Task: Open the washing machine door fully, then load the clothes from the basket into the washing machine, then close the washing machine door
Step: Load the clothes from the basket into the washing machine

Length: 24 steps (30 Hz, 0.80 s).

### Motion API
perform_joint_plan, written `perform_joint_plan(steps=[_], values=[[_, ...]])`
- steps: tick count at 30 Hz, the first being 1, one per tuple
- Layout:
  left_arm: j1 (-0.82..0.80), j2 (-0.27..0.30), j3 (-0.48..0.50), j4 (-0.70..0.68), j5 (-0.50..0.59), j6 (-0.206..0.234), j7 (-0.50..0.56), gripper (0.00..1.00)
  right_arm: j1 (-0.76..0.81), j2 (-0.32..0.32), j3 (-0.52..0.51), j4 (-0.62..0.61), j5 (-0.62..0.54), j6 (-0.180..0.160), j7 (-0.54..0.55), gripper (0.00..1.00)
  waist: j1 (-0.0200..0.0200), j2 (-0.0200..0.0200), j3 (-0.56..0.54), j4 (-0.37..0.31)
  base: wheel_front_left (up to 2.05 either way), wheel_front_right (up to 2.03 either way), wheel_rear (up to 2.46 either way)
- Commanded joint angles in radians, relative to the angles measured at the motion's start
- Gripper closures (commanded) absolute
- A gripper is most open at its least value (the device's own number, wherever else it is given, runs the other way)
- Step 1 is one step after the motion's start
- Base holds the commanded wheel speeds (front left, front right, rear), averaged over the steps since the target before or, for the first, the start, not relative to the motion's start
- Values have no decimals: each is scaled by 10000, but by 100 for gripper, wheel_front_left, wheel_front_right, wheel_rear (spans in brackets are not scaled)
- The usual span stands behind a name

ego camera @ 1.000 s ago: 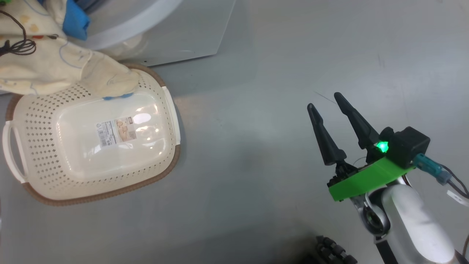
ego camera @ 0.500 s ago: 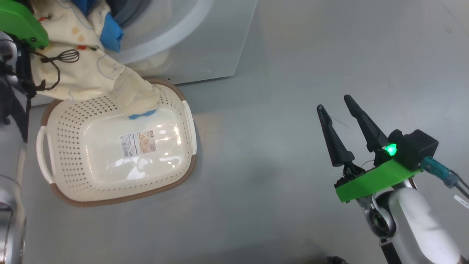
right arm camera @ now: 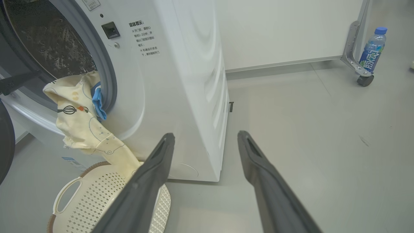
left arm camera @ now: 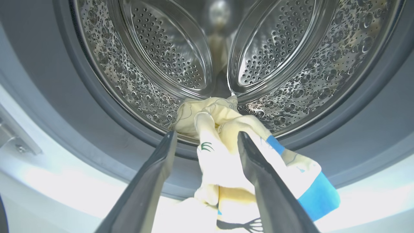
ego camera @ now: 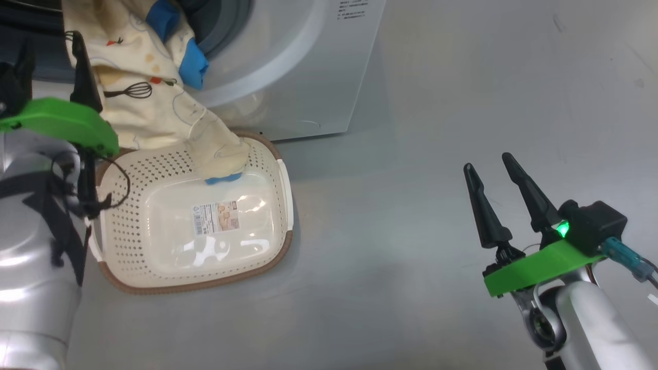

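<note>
The washing machine (ego camera: 308, 77) stands open with its steel drum (left arm camera: 291, 81) showing. A pale yellow garment of the clothes (ego camera: 154, 103) hangs from the drum mouth over the grey gasket, and its blue cuff (ego camera: 223, 179) rests inside the cream basket (ego camera: 205, 285) on the floor. My left gripper (ego camera: 49, 51) is at the drum mouth. In the left wrist view it (left arm camera: 207, 134) is open, the garment (left arm camera: 220, 155) lying loose between its fingers. My right gripper (ego camera: 487, 162) hovers open over bare floor, far right of the basket. The door's black rim (right arm camera: 5, 145) is at the left edge.
A blue-capped water bottle (right arm camera: 373, 48) stands beside a metal frame with a caster (right arm camera: 362, 79) at the far right by the white wall. Grey floor (ego camera: 411, 205) stretches between the basket (right arm camera: 84, 207) and my right gripper (right arm camera: 206, 134).
The head camera has swung, shifting the whole picture right and down, so more of the washer front and my left arm now show. The garment still hangs from drum to basket.
</note>
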<state>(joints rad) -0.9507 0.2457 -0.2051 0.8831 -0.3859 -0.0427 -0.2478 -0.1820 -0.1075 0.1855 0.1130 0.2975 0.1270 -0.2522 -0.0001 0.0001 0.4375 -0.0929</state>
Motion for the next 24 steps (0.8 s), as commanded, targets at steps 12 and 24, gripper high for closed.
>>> perform_joint_plan(steps=[12,24], values=[[4386,538,1216,-4619,-93,1024,-138,0,299,-181,193,-503,-125,37,-95,0,1,-1,-232,156,0,0,0],[7596,349,1692,-8161,1,2185,-30,0,256,-251,279,-541,-109,37,-95,0,1,-1,-123,136,0,0,0]])
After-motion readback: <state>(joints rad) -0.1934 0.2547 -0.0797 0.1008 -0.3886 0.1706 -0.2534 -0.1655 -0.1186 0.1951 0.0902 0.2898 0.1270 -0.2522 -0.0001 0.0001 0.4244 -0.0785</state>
